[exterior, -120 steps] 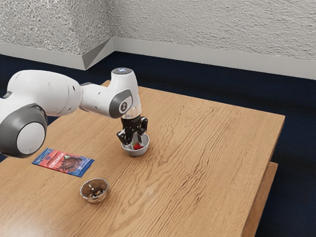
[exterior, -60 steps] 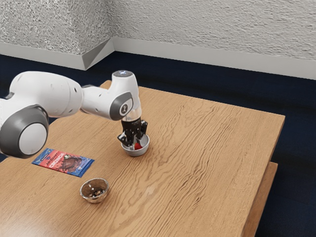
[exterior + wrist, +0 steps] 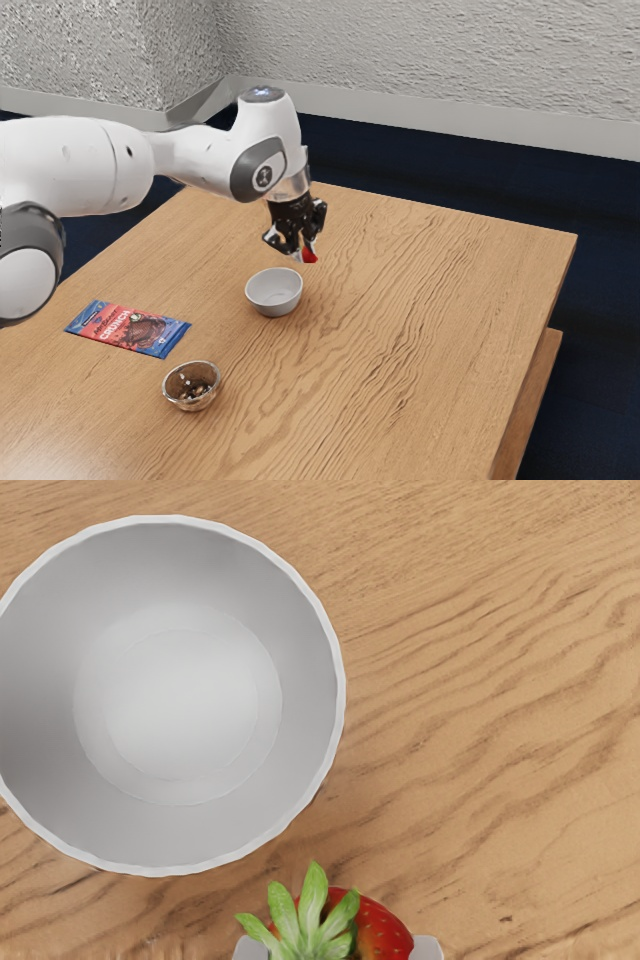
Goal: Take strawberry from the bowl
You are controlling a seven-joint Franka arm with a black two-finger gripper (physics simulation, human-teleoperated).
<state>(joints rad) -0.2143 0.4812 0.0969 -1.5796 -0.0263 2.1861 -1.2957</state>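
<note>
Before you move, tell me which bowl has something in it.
The glassy, brownish bowl, farther from my hand: dark pieces lie inside it, whereas the white bowl, nearer my hand, is empty.

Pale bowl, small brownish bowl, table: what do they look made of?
Pale bowl: likely glazed ceramic, maybe plastic; smooth, low-gloss, soft shading.
Small brownish bowl: probably glass, possibly shiny metal; bright glints, glossy wall.
Table: wood or wood-look veneer, satin; wavy dark grain, no sharp reflections.

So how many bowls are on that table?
2: the white bowl, near the hand, and the glass-looking bowl, near the chocolate packet. The arm could hide another.
</note>
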